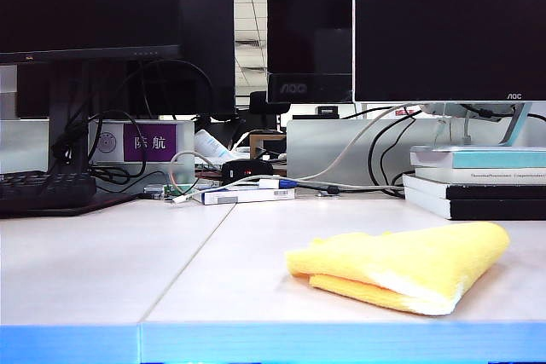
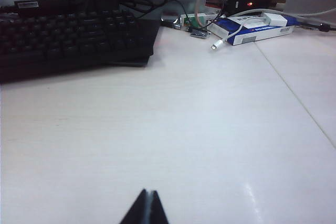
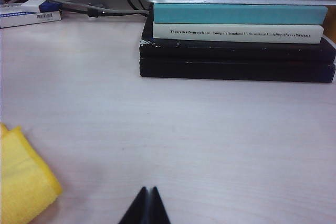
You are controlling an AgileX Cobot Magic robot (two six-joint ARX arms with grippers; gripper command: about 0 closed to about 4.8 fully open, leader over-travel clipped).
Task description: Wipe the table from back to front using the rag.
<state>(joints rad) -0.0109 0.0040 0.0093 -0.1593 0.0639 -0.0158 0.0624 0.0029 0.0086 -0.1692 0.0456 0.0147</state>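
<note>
The yellow rag [image 1: 401, 266] lies folded on the off-white table [image 1: 102, 262], near the blue front edge on the right side. One corner of the rag [image 3: 21, 182] shows in the right wrist view, a short way beside my right gripper [image 3: 147, 190]. That gripper is shut, empty, over bare table. My left gripper [image 2: 148, 192] is shut too, holding nothing, above the bare table [image 2: 184, 129] in front of a keyboard. Neither gripper appears in the exterior view.
A black keyboard [image 2: 68, 40] lies at the back left. A blue-and-white box [image 2: 252, 27] with cables sits behind the table seam [image 2: 294, 95]. A stack of books [image 3: 236, 35] under a monitor stand is at the back right. Monitors [image 1: 444, 23] line the rear.
</note>
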